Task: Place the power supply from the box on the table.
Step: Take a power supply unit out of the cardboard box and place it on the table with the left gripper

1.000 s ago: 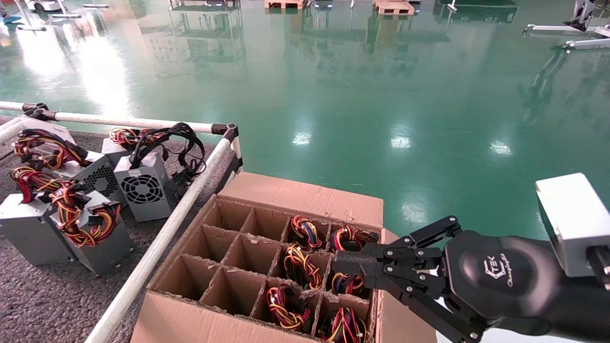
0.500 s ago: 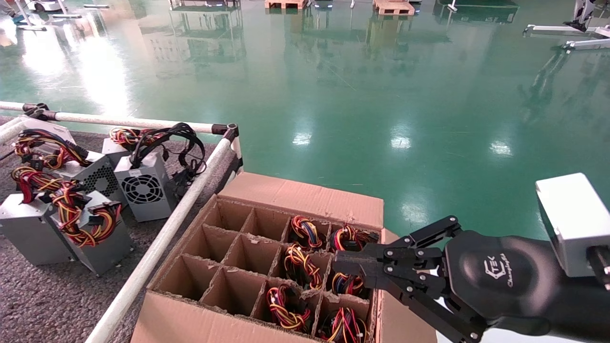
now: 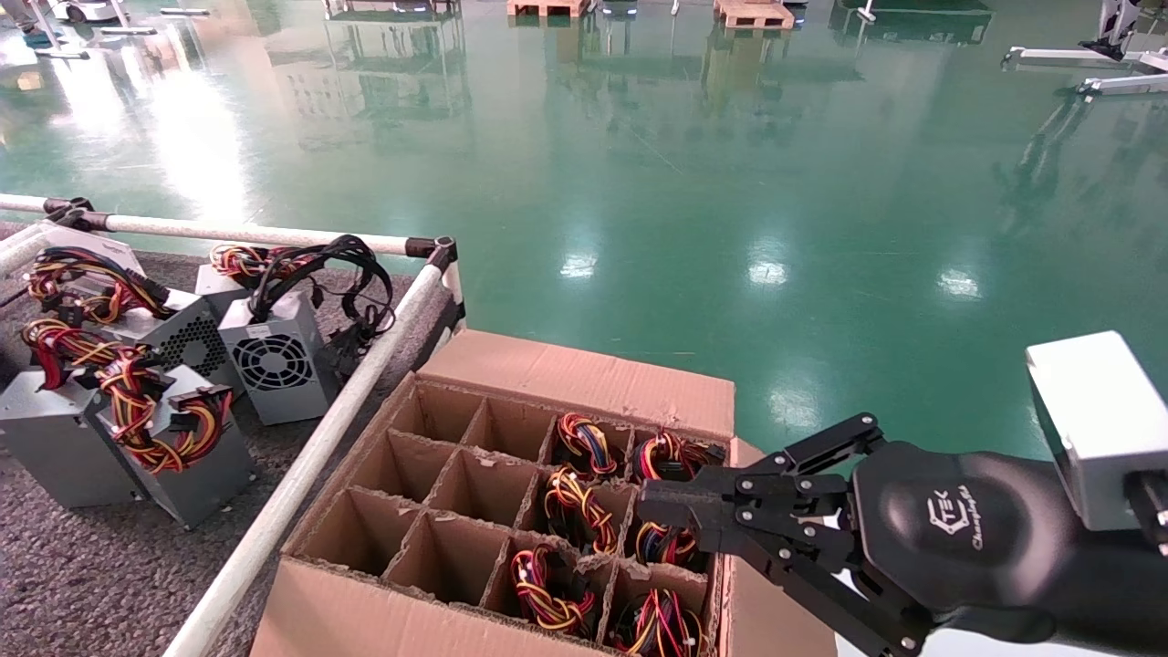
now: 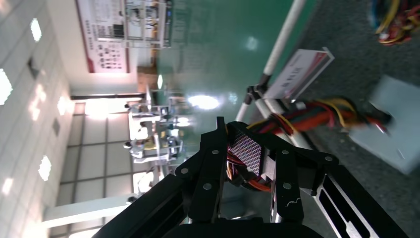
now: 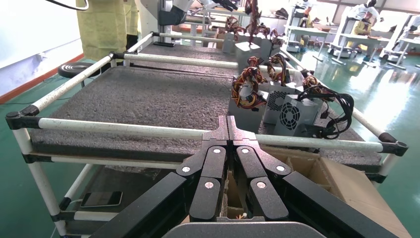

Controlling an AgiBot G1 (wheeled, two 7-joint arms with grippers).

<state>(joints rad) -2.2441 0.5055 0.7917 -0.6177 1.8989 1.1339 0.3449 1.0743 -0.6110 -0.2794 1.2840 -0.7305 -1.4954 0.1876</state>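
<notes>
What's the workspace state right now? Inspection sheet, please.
Surface: table, carpet-like mat with white rails.
Job's things: box open beside the table; power supplies in the box fill six right-hand cells, the left cells are empty; power supplies on the table, several.
Clutter: phone-like item on the shelf under the table.
Grippers: right pincer shut, empty, over the box's right cells; left pincer over the table.
Cables: black cable looped on one unit.
Surroundings: green floor.

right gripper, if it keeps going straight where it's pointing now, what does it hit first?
Probably the white tube rail edging the table. The right gripper, fingers shut, points over the box toward it. Its height over the box isn't clear; it might clip the box's cell dividers first.
</notes>
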